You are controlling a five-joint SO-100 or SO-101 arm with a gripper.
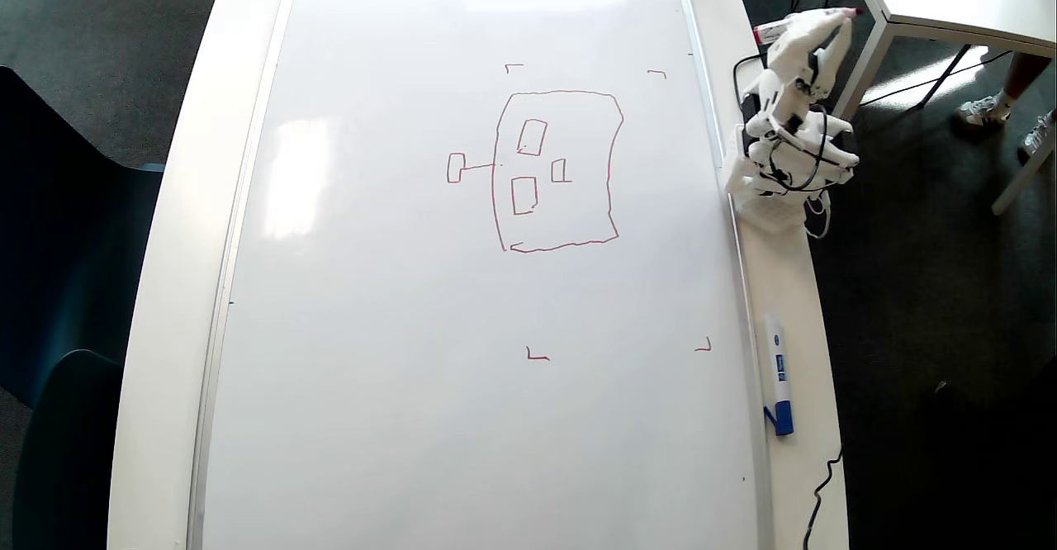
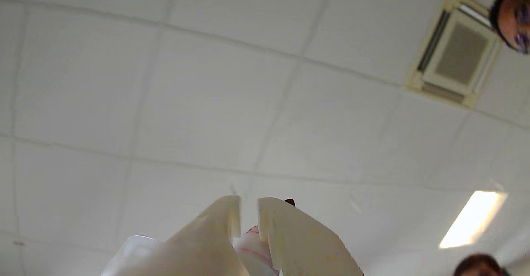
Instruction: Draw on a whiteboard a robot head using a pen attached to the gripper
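Gripper point(image 1: 830, 17), folded back off the right edge of the whiteboard point(image 1: 372, 327) and aimed at the ceiling, jaws clenched on the pen point(image 1: 772, 32), parked clear of the robot head point(image 1: 557, 170), which appears complete.

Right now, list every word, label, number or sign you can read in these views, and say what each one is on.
No text can be read.
Blue-capped marker by the whiteboard's frame: a small blue print on its barrel, too small to read.
Pen in the end effector: a label near its red end, blurred.
Robot head and red corner marks: drawings only, no letters.
Wrist view: ceiling only, no writing.
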